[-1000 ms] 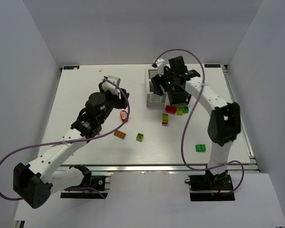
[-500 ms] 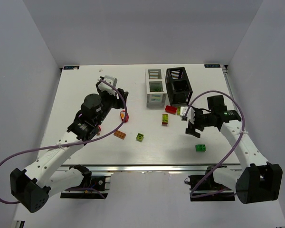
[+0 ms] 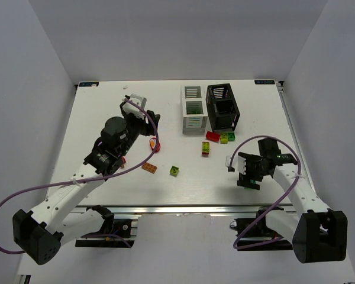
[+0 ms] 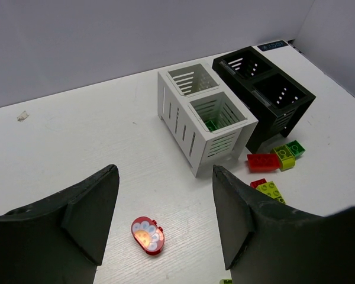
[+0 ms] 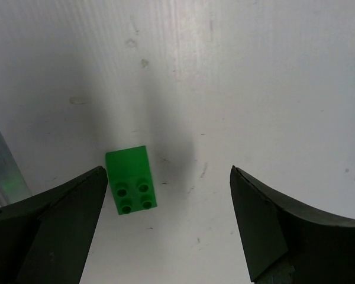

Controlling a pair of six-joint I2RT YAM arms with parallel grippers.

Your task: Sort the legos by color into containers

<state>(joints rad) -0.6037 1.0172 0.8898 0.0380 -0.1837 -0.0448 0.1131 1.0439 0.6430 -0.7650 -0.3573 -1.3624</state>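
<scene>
Right gripper (image 5: 165,183): jaws wide, empty, straddling a green lego (image 5: 131,187) at lower left of its view.
Change: this arm has swung from over the boxes at upper centre to lower right, jaws spreading (a drop made, I judge); the green pick looks next.
Left gripper (image 4: 163,201): half spread, empty, above a red piece (image 4: 147,235).
White box (image 4: 183,127): green brick (image 4: 211,125) in near cell.
Black box (image 4: 281,115): nothing visible inside.

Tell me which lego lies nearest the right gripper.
The bright green brick lying alone under the open right gripper; the other legos sit farther off.
</scene>
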